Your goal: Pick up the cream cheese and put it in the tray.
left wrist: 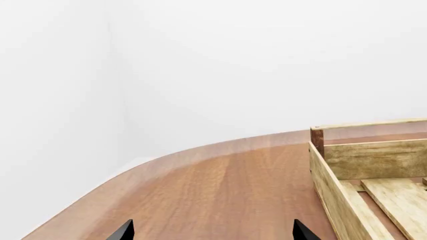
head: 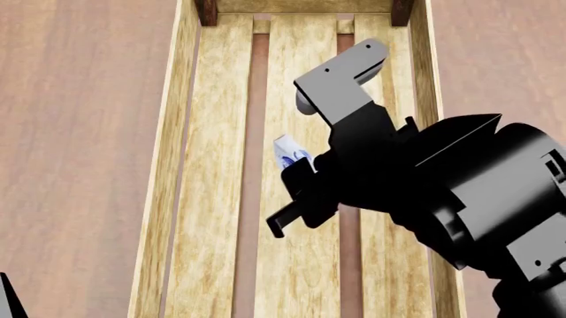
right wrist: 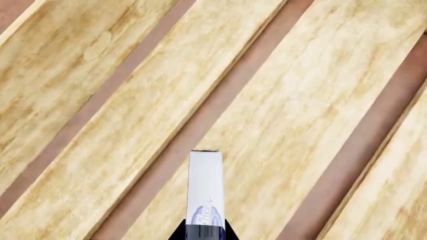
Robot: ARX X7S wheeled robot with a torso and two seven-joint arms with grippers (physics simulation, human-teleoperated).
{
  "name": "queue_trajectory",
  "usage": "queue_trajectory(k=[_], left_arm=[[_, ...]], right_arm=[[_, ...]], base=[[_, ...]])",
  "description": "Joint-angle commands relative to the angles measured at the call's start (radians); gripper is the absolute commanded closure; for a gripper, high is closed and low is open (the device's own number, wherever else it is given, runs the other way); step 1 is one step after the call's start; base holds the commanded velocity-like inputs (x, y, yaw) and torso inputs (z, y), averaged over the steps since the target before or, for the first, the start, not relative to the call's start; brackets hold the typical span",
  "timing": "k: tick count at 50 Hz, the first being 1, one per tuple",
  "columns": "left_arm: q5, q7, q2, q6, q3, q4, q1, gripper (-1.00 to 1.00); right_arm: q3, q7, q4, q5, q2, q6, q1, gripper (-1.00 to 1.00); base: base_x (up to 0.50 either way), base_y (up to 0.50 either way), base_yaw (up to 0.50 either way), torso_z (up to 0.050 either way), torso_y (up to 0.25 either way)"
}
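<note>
A: Going by the left wrist view, what is the left gripper (left wrist: pixel 212 232) doing?
B: Its two dark fingertips stand wide apart with nothing between them, over bare brown table (left wrist: pixel 200 195). One corner of the tray (left wrist: pixel 333 185) lies off to one side of the jaws, well clear of them.

A: And the head view?
B: The right gripper (head: pixel 296 175) hangs over the tray's slatted floor, clamped on the cream cheese (head: pixel 290 154). Only a small white end with a blue mark shows beyond the black fingers.

A: Does the right wrist view show more?
B: The jaws pinch the box's near end. The cream cheese (right wrist: pixel 205 192) juts straight out from them, edge-on, a narrow white strip. A blue oval logo sits just ahead of the fingertips; its lettering is too blurred to read. Light wooden slats lie beneath.
</note>
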State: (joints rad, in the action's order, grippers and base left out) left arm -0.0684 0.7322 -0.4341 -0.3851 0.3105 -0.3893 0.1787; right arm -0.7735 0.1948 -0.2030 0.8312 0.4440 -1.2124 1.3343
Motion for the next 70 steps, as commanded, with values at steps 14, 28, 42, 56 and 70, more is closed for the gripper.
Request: queue_trajectory(k=[14, 28, 42, 56, 70], left_arm=[[0.003, 0.004, -0.003, 0.000, 0.002, 0.003, -0.003, -1.00], [0.002, 0.007, -0.004, -0.008, 0.004, 0.015, -0.007, -1.00], [0.003, 0.011, -0.006, -0.003, 0.004, 0.007, -0.004, -1.00], [0.006, 0.014, -0.007, -0.001, 0.004, 0.009, -0.005, -1.00], [0.004, 0.016, -0.008, -0.001, 0.007, 0.008, -0.004, -1.00]], right_arm=[[-0.045, 0.018, -0.031, -0.026, -0.022, 0.029, 0.001, 1.00], [-0.066, 0.022, -0.044, -0.037, -0.031, 0.037, 0.003, 1.00], [-0.085, 0.020, -0.052, -0.046, -0.038, 0.041, 0.002, 1.00], [-0.108, 0.027, -0.060, -0.059, -0.046, 0.056, -0.003, 1.00], [-0.132, 0.028, -0.092, -0.079, -0.059, 0.069, -0.003, 1.00]], base=[[0.00, 0.00, 0.00, 0.000, 0.000], [0.00, 0.00, 0.00, 0.000, 0.001], [0.00, 0.00, 0.00, 0.000, 0.000], [0.00, 0.00, 0.00, 0.000, 0.001], [0.00, 0.00, 0.00, 0.000, 0.000]])
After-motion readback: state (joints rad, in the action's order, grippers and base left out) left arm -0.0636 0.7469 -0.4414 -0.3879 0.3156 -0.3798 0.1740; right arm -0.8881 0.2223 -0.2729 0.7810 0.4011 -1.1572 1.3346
